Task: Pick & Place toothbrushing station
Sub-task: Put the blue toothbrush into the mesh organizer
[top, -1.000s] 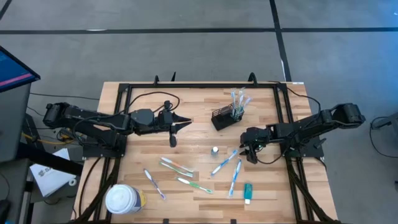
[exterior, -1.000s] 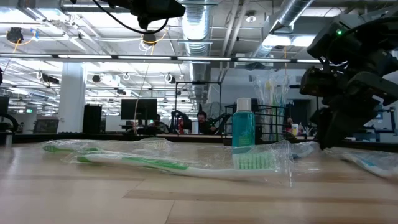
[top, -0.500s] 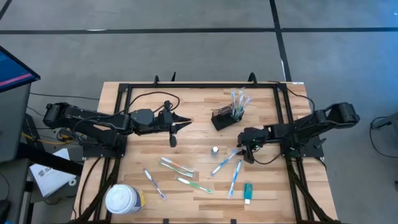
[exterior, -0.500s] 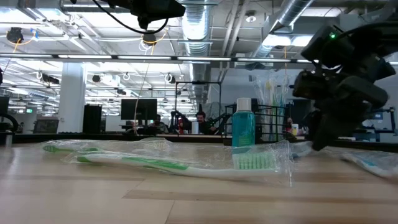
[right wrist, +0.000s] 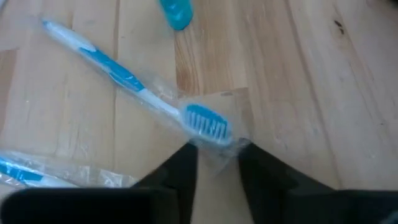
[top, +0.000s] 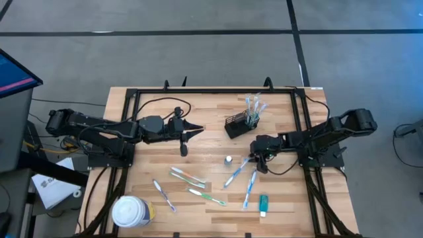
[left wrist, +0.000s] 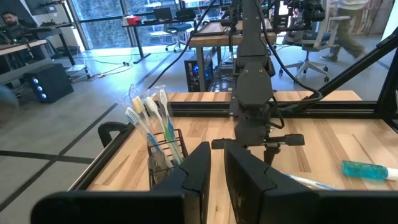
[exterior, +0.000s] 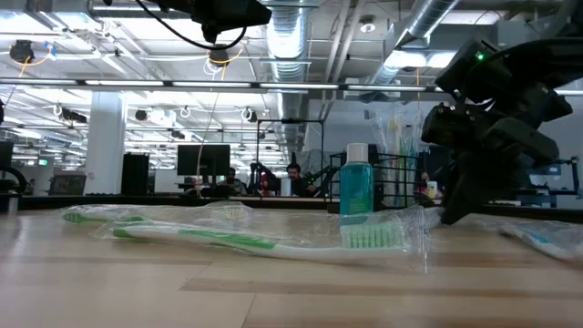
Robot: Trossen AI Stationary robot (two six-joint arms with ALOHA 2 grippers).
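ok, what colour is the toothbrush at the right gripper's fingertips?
Blue and white toothbrush, blue bristles, in clear wrap; right wrist view shows it best.

Readable text: none in any view.
Labels or brands: none legible on the toothbrushes, teal tube or white-lidded tub.

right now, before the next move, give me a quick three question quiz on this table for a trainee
1. On which arm's side of the table does the white-lidded tub stand?
2. True or false: the black wire caddy is empty.
3. The right gripper is down at: A the tub, B the brush head of a blue toothbrush, C the caddy.

Key: 1 left. 2 false, wrapped toothbrushes stand in it. 3 B.
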